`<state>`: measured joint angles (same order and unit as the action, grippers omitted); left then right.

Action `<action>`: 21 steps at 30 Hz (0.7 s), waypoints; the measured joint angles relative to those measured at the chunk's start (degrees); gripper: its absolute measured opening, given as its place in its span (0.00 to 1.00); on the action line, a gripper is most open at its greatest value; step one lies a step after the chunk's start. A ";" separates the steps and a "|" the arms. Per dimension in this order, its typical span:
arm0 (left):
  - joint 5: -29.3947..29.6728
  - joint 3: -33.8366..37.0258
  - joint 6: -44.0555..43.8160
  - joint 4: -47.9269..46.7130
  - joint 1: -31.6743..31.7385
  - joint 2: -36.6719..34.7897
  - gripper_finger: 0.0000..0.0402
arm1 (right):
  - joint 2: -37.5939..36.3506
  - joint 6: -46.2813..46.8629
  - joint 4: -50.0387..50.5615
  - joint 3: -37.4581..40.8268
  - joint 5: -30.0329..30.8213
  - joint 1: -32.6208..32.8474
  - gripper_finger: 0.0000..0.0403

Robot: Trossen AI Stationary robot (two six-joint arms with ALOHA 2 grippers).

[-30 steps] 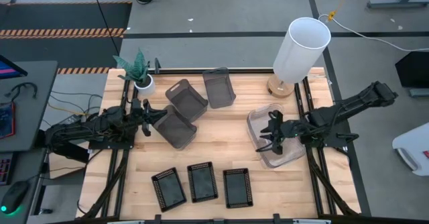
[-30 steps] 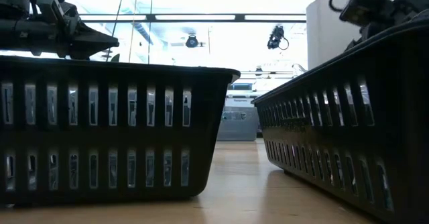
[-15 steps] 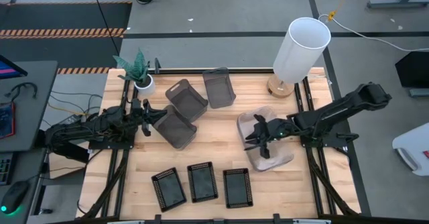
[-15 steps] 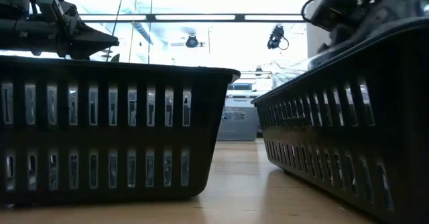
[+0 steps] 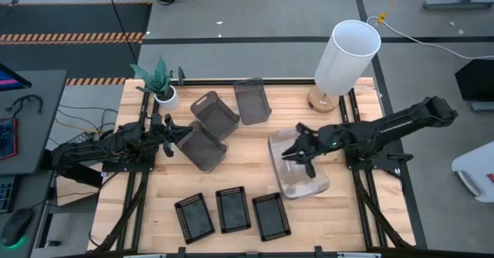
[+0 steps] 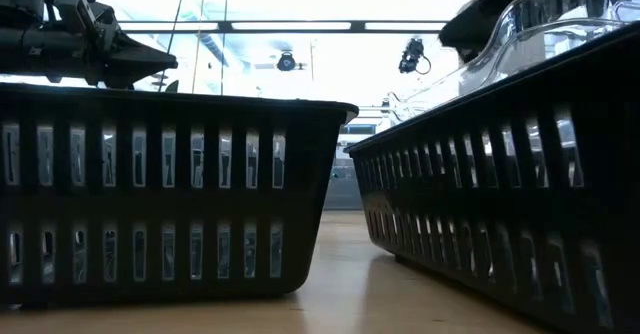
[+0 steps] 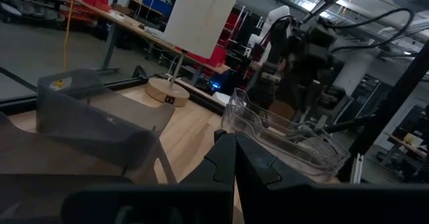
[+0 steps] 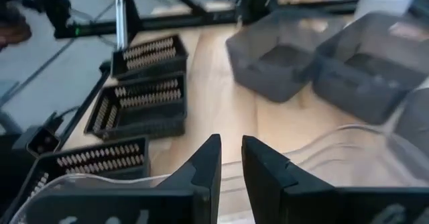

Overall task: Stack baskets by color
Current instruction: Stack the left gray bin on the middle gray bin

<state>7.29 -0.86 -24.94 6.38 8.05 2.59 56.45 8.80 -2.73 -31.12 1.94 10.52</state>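
Note:
A clear basket (image 5: 299,169) sits right of the table's middle, with my right gripper (image 5: 297,153) part open above it, reaching from the right. The low view shows its clear rim (image 6: 560,14) above a black mesh basket (image 6: 500,174). Three grey baskets (image 5: 202,147), (image 5: 214,115), (image 5: 251,101) stand at the far left. Three black mesh baskets (image 5: 193,217), (image 5: 231,209), (image 5: 270,215) lie in a row by the near edge. My left gripper (image 5: 171,137) stays shut, level, close beside the nearest grey basket; whether it touches it I cannot tell. My right gripper holds nothing; its fingers are over the clear basket, toward the basket's left long side. The fingers (image 8: 208,167) slant down from the table's right, reaching over the basket. The fingers show plainly above the basket, not gripping its wall. The basket's near end lies by the right mesh basket.
A tall white cylinder (image 5: 347,56) on a round wooden base stands at the far right. A small potted plant (image 5: 160,84) is at the far left corner. Bare wood shows between the grey baskets and the mesh row.
My right gripper has gone toward the table's left and tipped, and the clear basket has moved from near the right edge toward the middle. The basket now rises above the mesh basket's rim in the low view. The right mesh basket has turned slightly.

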 joint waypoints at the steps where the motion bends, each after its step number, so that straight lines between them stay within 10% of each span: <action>1: 0.00 0.00 0.01 -0.01 0.00 0.00 0.02 | -1.81 -0.02 0.03 0.70 0.68 0.08 0.16; 21: -0.02 0.00 -3.38 -0.31 0.00 0.00 0.02 | -29.08 -2.76 -14.80 24.30 4.19 2.17 0.15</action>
<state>7.27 -0.86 -28.32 6.07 8.05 2.59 27.37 6.04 -17.53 -6.83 6.13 12.69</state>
